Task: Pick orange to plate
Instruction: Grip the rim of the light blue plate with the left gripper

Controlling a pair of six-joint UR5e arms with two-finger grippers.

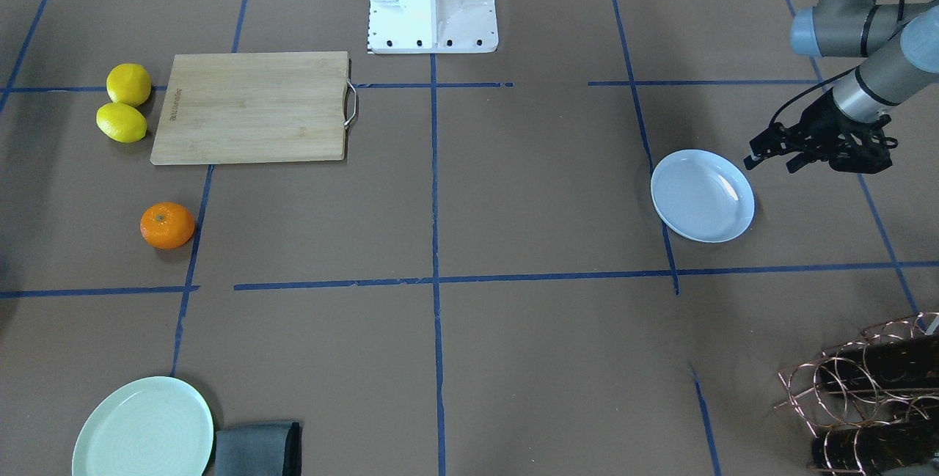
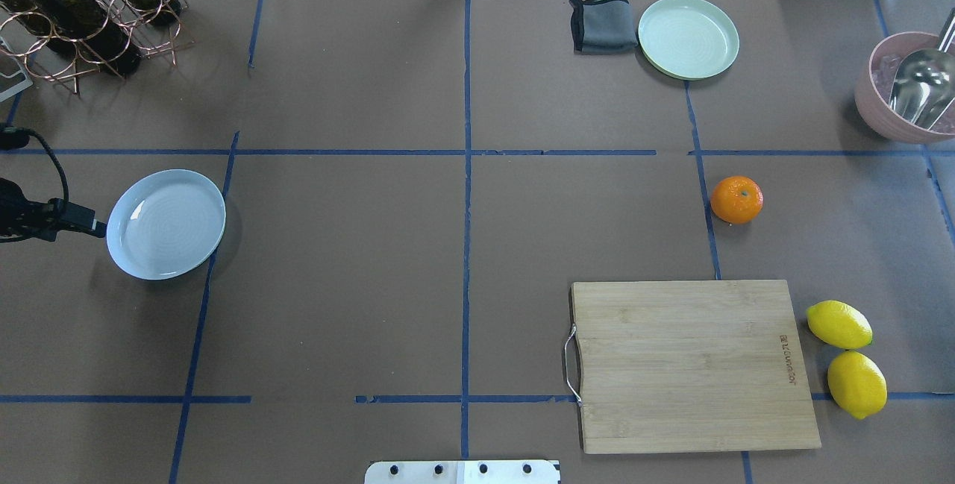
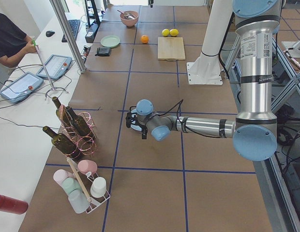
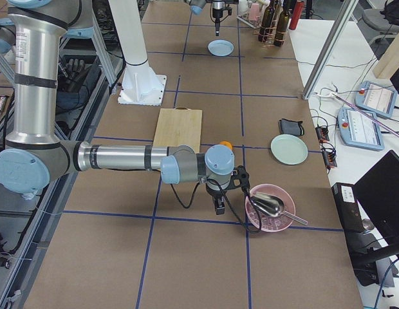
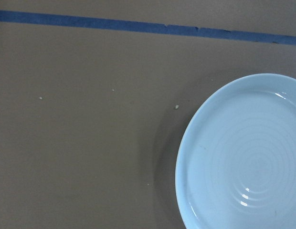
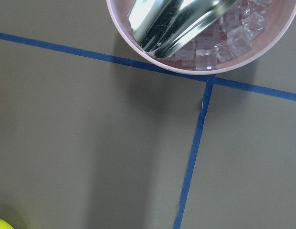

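Observation:
The orange (image 2: 736, 200) lies on the brown table to my right, just beyond the cutting board; it also shows as the orange (image 1: 167, 225). Far across the table sits the pale bluish-white plate (image 2: 166, 224), bare inside, its rim filling the lower right of the left wrist view as the plate (image 5: 243, 157). My left gripper (image 1: 774, 162) hangs just outside that plate's edge, its two fingers apart and holding nothing. My right gripper (image 4: 219, 207) shows only in the exterior right view, low over the table beside the pink bowl and close to the orange; it is open.
Two yellow lemons (image 2: 838, 324) lie beside a wooden cutting board (image 2: 690, 365). A mint-green plate (image 2: 688, 37) and a grey cloth (image 2: 603, 22) sit at the far edge. A pink bowl (image 2: 873, 107) holds ice and a metal scoop. A copper wine rack (image 2: 74, 14) stands far left.

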